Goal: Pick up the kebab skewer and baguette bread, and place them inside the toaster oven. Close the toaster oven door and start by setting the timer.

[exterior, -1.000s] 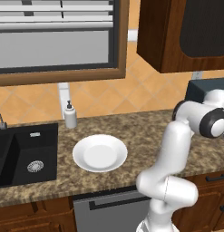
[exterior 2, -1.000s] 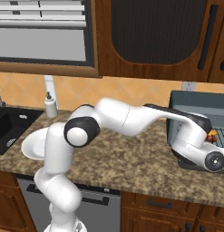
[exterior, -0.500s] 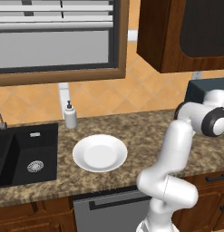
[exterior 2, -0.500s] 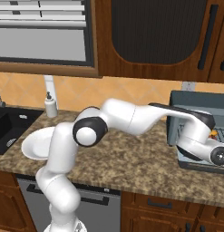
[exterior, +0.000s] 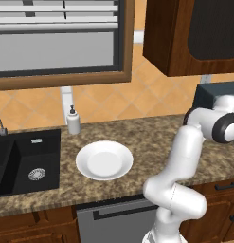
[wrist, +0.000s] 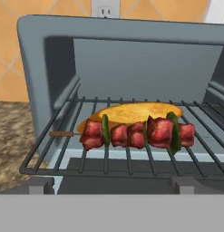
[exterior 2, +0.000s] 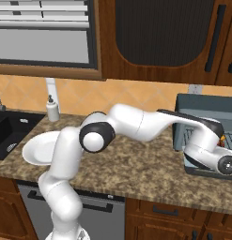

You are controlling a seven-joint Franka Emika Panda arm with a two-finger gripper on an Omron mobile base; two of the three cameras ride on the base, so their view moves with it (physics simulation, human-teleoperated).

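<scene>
Both foods, kebab skewer (wrist: 137, 132) and baguette bread (wrist: 131, 111), lie mid-frame on the toaster oven (wrist: 45, 68) rack; the light, stiff, hinged door (presumably) wants pushing by its bar handle, gripper wide open, empty.

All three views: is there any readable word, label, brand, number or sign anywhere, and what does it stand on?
None: no readable text in any view.
Toaster oven: bare blue-grey walls, no brand or markings in view.
Soap dispenser: no label to be made out.
White plate: plain.
Wall outlet: slots only, no lettering.
</scene>
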